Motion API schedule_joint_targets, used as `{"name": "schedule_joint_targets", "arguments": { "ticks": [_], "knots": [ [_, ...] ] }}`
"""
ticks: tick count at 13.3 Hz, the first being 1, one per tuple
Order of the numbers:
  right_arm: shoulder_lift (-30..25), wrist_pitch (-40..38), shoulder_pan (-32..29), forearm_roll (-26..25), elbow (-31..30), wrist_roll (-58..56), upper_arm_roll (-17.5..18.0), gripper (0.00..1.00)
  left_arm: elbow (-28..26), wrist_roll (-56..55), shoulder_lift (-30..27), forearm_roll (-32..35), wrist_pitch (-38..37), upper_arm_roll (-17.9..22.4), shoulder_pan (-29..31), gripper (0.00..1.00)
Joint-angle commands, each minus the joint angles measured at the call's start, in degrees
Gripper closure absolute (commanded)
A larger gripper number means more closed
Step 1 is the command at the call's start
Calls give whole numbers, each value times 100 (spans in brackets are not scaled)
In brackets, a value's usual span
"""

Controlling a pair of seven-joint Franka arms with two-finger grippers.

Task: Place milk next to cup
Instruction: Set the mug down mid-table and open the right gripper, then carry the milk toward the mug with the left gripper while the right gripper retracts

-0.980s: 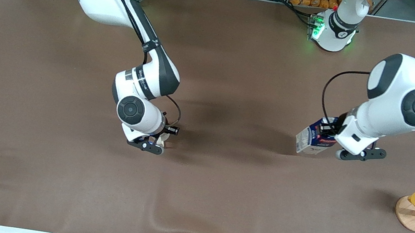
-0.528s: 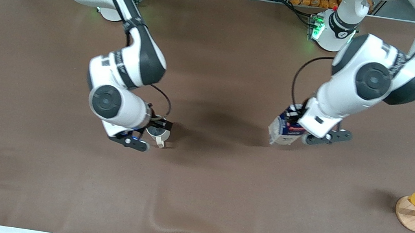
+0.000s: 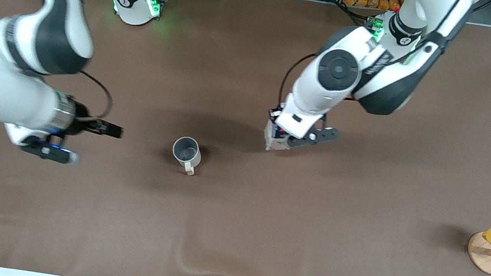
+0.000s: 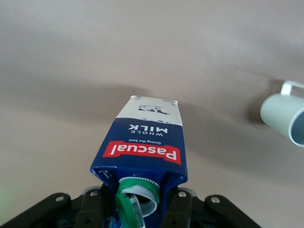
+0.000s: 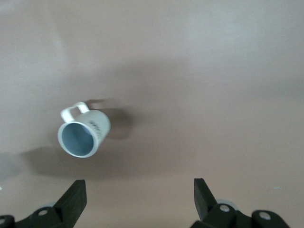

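Front view: left claw (image 3: 282,136) clamped on the milk (image 3: 273,138), held over the table (image 3: 360,213) mid-width, well apart from the cup (image 3: 186,151). Cup upright on table, handle toward the front camera. Right claw (image 3: 98,128), fingers (image 5: 73,199) spread wide, empty, over the table toward the right arm's end.

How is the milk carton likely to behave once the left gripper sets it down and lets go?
The milk, held by the left gripper, is tall on a narrow base, so it may tip if released tilted. Its paperboard sides probably dent under a hard squeeze. Its green cap seems flipped open, so contents might spill near the cup.
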Motion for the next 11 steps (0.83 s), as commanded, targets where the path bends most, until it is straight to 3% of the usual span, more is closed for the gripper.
{"name": "schedule_joint_targets", "arguments": {
  "ticks": [1, 6, 8, 11],
  "knots": [
    [-631, -103, -434, -272, -563, -690, 112, 0, 340, -169, 233, 126, -72, 66, -238, 100],
    [-1159, -534, -1014, -439, -783, -1840, 60, 0, 358, -143, 251, 188, 7, 66, -588, 100],
    [-1405, -807, -954, -527, -792, -2072, -282, 0, 436, -108, 303, 188, 296, 57, -791, 100],
    [-1581, -843, -945, -563, -924, -2326, -502, 0, 1225, -108, 969, 223, 403, 83, -1247, 100]
  ]
}}
